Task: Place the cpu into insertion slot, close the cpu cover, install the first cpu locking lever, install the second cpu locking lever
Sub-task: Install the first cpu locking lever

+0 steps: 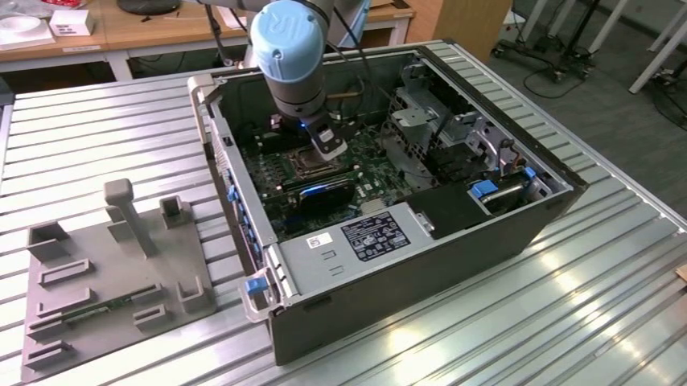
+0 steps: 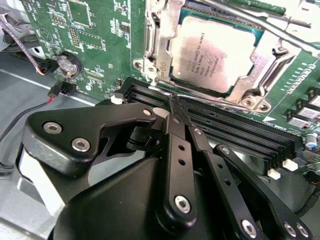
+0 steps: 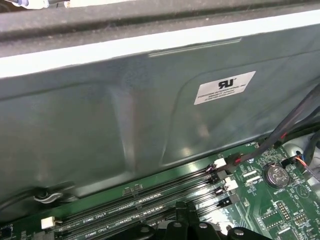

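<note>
In the second wrist view the cpu (image 2: 212,52) lies flat in the insertion slot (image 2: 235,95), and the silver cpu cover (image 2: 159,47) is down around it. One locking lever rod (image 2: 280,27) runs along the far side of the socket. A second thin rod (image 2: 159,90) lies along the near side. My gripper (image 2: 172,104) is shut, its tips right at that near rod, between the socket and the black memory slots (image 2: 235,130). The exterior view shows the gripper (image 1: 327,149) low inside the open computer case, just over the insertion slot (image 1: 304,164).
The case (image 1: 451,241) lies on its side on a slatted metal table. A drive cage (image 1: 429,129) and blue clips stand on the exterior view's right. A grey fixture plate (image 1: 108,273) sits on its left. The case wall (image 3: 125,110) rises close beside the memory slots (image 3: 150,202).
</note>
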### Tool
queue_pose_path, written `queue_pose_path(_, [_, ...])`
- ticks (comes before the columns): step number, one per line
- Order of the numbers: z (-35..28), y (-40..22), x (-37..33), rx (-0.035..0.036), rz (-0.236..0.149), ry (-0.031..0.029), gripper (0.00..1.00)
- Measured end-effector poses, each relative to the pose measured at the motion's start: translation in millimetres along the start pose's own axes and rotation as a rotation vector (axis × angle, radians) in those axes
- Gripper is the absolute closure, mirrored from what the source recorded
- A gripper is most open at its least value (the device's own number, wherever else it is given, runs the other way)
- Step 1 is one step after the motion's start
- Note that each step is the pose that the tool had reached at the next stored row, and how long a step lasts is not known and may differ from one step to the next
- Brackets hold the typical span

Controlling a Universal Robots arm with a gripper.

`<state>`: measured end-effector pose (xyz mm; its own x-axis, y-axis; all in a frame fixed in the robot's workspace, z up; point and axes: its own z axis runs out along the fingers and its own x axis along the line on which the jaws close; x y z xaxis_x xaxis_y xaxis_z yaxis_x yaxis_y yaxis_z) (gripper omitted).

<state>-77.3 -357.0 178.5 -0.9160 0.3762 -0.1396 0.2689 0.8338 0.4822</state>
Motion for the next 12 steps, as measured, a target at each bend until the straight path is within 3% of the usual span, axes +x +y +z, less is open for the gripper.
queue_pose_path(12, [0.4, 0.3, -1.0, 0.0, 0.0, -0.0001, 0.89])
